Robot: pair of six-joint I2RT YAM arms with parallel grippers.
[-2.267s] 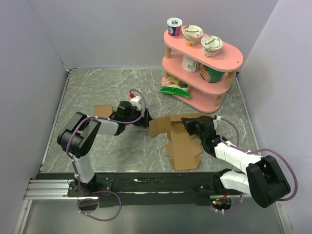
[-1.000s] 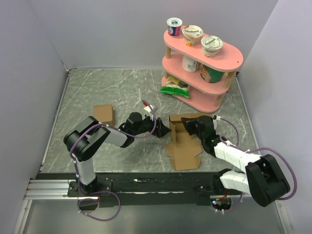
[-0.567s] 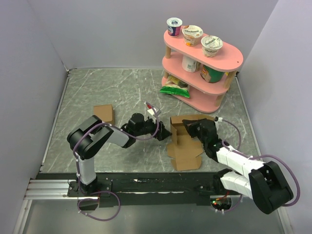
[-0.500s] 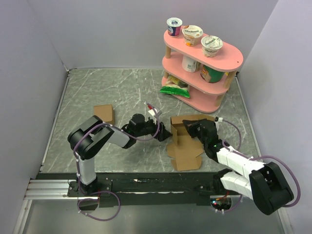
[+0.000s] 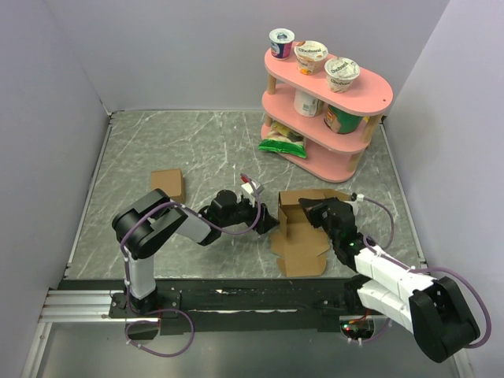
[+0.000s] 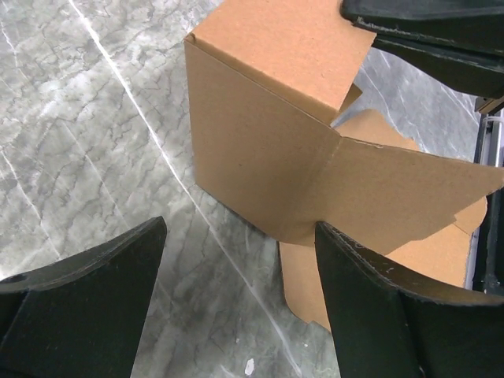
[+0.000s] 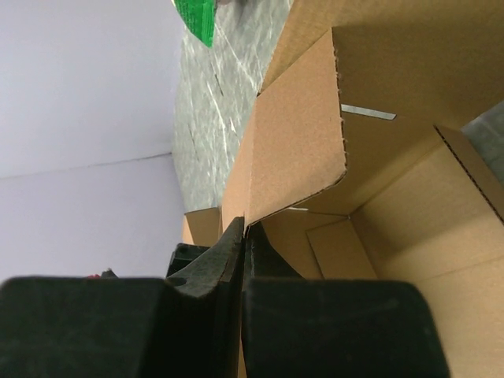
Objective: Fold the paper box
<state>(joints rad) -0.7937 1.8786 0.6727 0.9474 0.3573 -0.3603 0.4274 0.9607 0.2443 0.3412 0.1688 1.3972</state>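
The paper box [image 5: 301, 240] is a brown creased sheet lying at the table's front middle, with its far panels raised into an open-topped corner. My right gripper [image 5: 309, 206] is shut on the edge of one raised panel; in the right wrist view its jaws [image 7: 242, 228] pinch that panel of the paper box [image 7: 299, 150]. My left gripper [image 5: 268, 221] is open, just left of the box. In the left wrist view its jaws [image 6: 240, 228] stand wide before the box's upright wall [image 6: 252, 150], not touching it.
A small neat brown cardboard cube [image 5: 168, 185] sits at the left. A pink three-tier shelf [image 5: 331, 118] with yogurt cups stands at the back right, with a green bag [image 5: 282, 143] at its foot. Walls close in on the left and right.
My left gripper has moved right, from near the cube to the box's left side. The box's left flap has risen from flat to upright. My right gripper has shifted slightly, still holding the panel.
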